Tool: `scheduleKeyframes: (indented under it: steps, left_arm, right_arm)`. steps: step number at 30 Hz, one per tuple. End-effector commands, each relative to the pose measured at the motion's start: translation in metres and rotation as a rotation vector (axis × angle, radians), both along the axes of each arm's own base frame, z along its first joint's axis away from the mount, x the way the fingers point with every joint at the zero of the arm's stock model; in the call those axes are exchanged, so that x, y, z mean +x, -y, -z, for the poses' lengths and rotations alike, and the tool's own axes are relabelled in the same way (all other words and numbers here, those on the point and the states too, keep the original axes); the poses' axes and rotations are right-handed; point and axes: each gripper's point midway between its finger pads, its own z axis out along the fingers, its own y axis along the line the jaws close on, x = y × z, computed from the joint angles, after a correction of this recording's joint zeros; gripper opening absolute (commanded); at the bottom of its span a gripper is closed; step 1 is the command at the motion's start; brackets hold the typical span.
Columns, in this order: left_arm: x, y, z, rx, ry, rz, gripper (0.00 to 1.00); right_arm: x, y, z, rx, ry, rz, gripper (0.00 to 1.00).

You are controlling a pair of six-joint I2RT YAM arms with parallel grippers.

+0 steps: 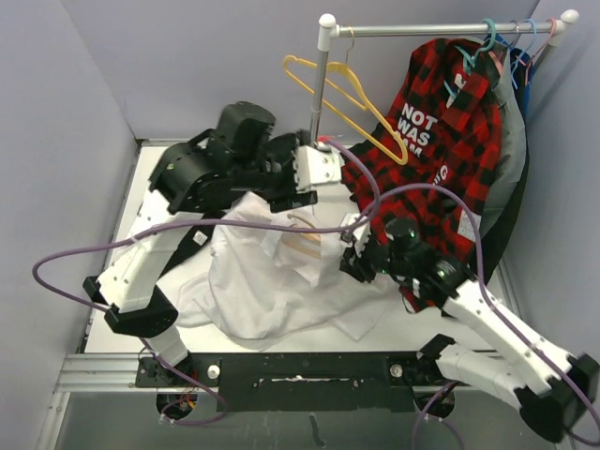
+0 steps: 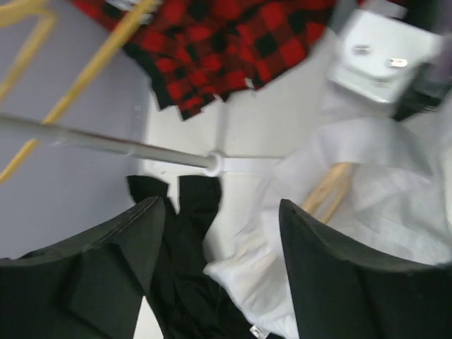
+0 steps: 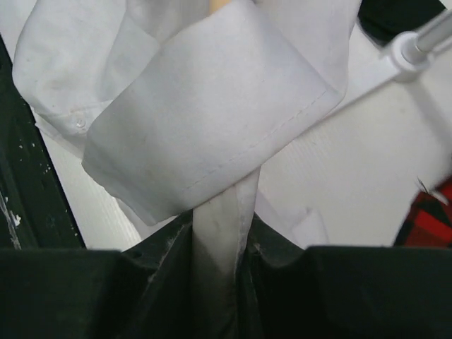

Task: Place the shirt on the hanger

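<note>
Clamping right jaws on a fold of the shirt (image 1: 253,291), heaped at surface (image 1: 405,330) centre, hanger (image 1: 305,236) half buried at its 1 o'clock. Hovering there with left jaws apart, empty. Expecting thin, limp, slippery cloth; favouring a pinch at the collar, steadying the stiff hanger's shoulder.

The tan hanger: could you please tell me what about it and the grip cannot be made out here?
Hanger: only a short stretch shows in the left wrist view; the shirt covers the rest, hook included.
Right gripper: whether it pinches hanger as well as fabric; the shirt hides that.
</note>
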Motion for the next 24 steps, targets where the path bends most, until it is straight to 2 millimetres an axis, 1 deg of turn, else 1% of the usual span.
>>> scheduleKeyframes:
  steps: [1,2,3,4,6,8,10,11,12,13,14,16,18,19,20,22,23,24]
  left_arm:
    - [0.012,-0.037,-0.111,-0.243,0.267,-0.182,0.81]
    - [0.011,-0.045,-0.123,-0.273,0.285,-0.208,0.94]
    - [0.011,-0.054,-0.132,-0.303,0.295,-0.237,0.97]
    - [0.014,-0.068,-0.143,-0.342,0.299,-0.285,0.98]
    - [0.029,-0.102,-0.148,-0.392,0.271,-0.414,0.98]
    - [0.046,-0.141,-0.141,-0.412,0.226,-0.573,0.98]
    - [0.054,-0.176,-0.121,-0.396,0.168,-0.693,0.98]
    - [0.052,-0.181,-0.109,-0.384,0.127,-0.707,0.98]
    - [0.051,-0.197,-0.1,-0.387,0.097,-0.749,0.98]
    - [0.048,-0.207,-0.092,-0.394,0.062,-0.771,0.98]
    - [0.043,-0.215,-0.087,-0.412,0.027,-0.784,0.98]
    - [0.03,-0.226,-0.076,-0.463,-0.058,-0.795,0.98]
    - [0.015,-0.231,-0.06,-0.515,-0.153,-0.767,0.98]
    - [0.003,-0.229,-0.054,-0.555,-0.198,-0.735,0.98]
    - [-0.005,-0.228,-0.045,-0.6,-0.258,-0.721,0.98]
    - [-0.018,-0.23,-0.029,-0.687,-0.34,-0.721,0.98]
    - [-0.022,-0.232,-0.021,-0.721,-0.355,-0.734,0.98]
    - [-0.026,-0.234,-0.014,-0.745,-0.364,-0.746,0.98]
  right_arm:
    - [-0.001,0.052,-0.021,-0.067,0.029,0.367,0.0]
    - [-0.008,0.057,-0.021,-0.075,0.002,0.376,0.0]
    - [-0.014,0.062,-0.021,-0.086,-0.017,0.382,0.0]
    - [-0.018,0.065,-0.021,-0.094,-0.037,0.394,0.0]
    - [-0.022,0.074,-0.025,-0.085,-0.056,0.446,0.0]
    - [-0.021,0.087,-0.034,-0.061,-0.028,0.523,0.0]
    - [-0.022,0.102,-0.05,-0.021,0.022,0.597,0.0]
    - [-0.024,0.11,-0.059,-0.001,0.046,0.618,0.0]
    - [-0.029,0.115,-0.068,0.02,0.07,0.622,0.0]
    - [-0.035,0.122,-0.075,0.027,0.09,0.623,0.0]
    - [-0.04,0.131,-0.081,0.021,0.109,0.63,0.0]
    - [-0.049,0.144,-0.103,0.061,0.177,0.635,0.0]
    - [-0.056,0.166,-0.125,0.089,0.243,0.693,0.0]
    - [-0.059,0.176,-0.135,0.092,0.27,0.723,0.0]
    - [-0.063,0.183,-0.14,0.077,0.279,0.737,0.0]
    - [-0.069,0.192,-0.135,-0.02,0.236,0.737,0.0]
    - [-0.071,0.192,-0.13,-0.07,0.201,0.731,0.0]
    - [-0.074,0.188,-0.13,-0.081,0.173,0.703,0.0]
